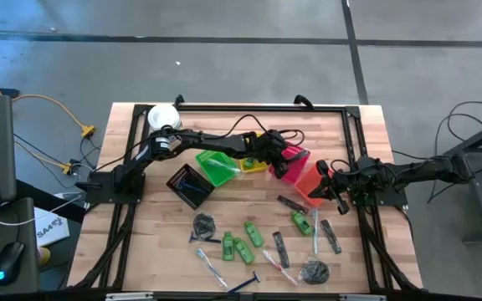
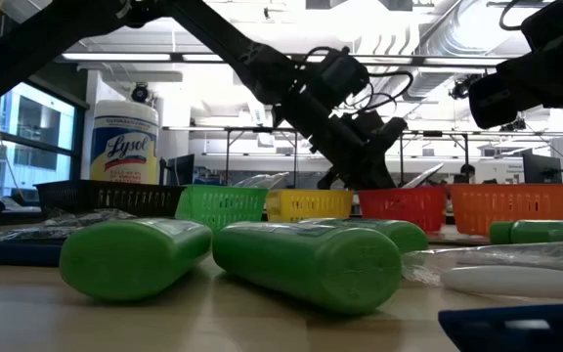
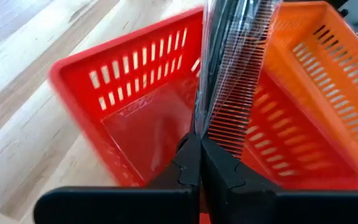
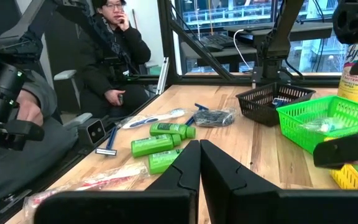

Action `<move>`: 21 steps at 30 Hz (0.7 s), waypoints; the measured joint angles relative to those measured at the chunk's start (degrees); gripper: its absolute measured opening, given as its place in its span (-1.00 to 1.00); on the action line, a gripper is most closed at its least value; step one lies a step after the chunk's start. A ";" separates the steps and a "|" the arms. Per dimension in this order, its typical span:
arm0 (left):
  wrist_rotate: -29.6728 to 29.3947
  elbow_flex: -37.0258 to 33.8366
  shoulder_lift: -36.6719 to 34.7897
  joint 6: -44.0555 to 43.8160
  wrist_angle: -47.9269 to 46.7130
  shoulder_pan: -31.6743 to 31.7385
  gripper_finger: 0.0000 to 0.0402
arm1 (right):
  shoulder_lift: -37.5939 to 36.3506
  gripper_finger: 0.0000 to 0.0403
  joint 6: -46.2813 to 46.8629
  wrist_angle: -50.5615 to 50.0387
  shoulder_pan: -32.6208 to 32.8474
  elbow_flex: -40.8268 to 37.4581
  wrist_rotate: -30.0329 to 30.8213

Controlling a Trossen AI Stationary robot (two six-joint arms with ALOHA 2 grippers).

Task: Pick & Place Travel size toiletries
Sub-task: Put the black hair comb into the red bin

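The left gripper (image 3: 200, 163) pinches a wrapped black plastic comb (image 3: 232, 68) upright over the red slotted basket (image 3: 114, 93), seemingly to drop it in, while the right gripper (image 4: 199, 163) waits clenched and empty.

Red basket (image 3: 129, 106) open from above; orange basket (image 3: 328, 93) wall crowds one side.

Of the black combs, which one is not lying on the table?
The wrapped comb held in the shut jaws of the left gripper, hanging above the red basket. The other combs lie flat on the wood.
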 joint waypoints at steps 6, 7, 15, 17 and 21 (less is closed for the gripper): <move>0.09 -0.03 0.08 -0.17 -0.39 0.01 -1.00 | 0.00 -0.98 0.00 0.00 0.00 0.00 0.04; 0.09 -0.03 0.08 -0.17 -0.43 0.01 -1.00 | 0.00 -0.98 0.00 0.00 0.00 -0.02 0.03; 0.09 -0.03 0.08 -1.02 0.17 -0.02 -1.00 | 0.00 -0.98 0.00 0.00 0.00 -0.01 0.07; 0.09 -0.03 0.08 -1.12 0.17 -0.02 -1.00 | 0.00 -0.98 -0.01 0.00 0.00 -0.01 0.07; 0.08 -0.03 0.08 -2.93 0.58 -0.04 -1.00 | 0.00 -0.98 0.00 0.00 0.00 -0.02 0.08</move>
